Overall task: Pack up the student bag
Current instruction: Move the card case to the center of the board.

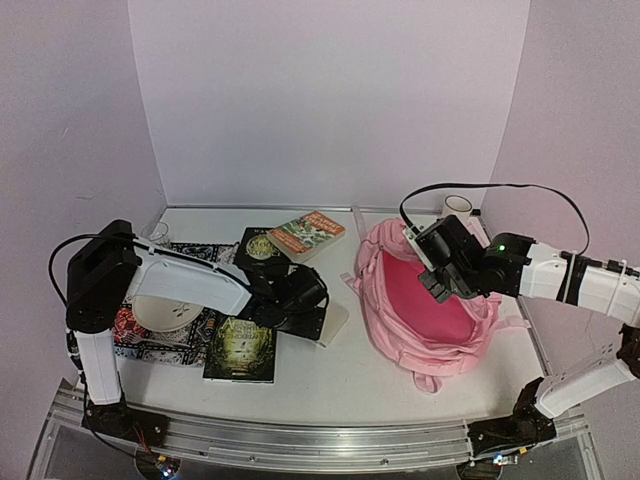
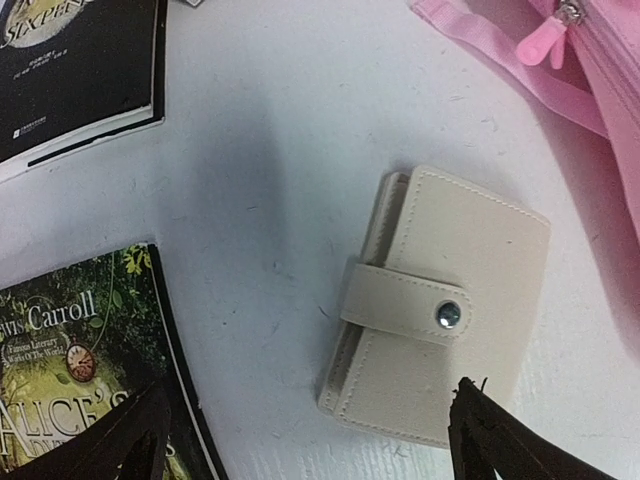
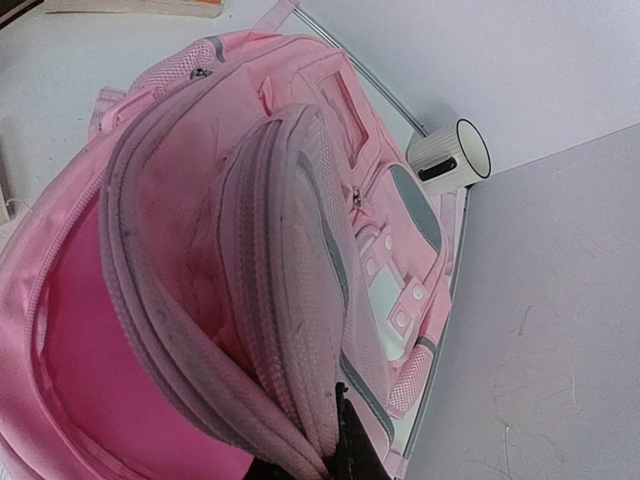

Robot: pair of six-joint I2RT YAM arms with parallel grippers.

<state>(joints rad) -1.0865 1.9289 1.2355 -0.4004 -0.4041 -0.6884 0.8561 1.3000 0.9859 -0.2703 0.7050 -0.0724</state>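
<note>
Spot bag (image 1: 425,310) on right side of desk (image 1: 400,385), main compartment agape, pink lining showing, white cup (image 1: 458,206) just behind it. Find right gripper (image 1: 437,278) clenched on rim of its front panel. See left gripper (image 2: 310,440) spread wide above cream wallet (image 2: 440,310) lying between Alice book (image 1: 241,350) and bag.

My right gripper (image 1: 432,283) sits closed on the rim of the large soft pink fabric backpack (image 1: 420,312), which lies open with its darker pink lining showing. My left gripper (image 1: 318,300) hangs spread over a flat cream wallet (image 1: 337,322), near a green-covered paperback book (image 1: 240,350).
</note>
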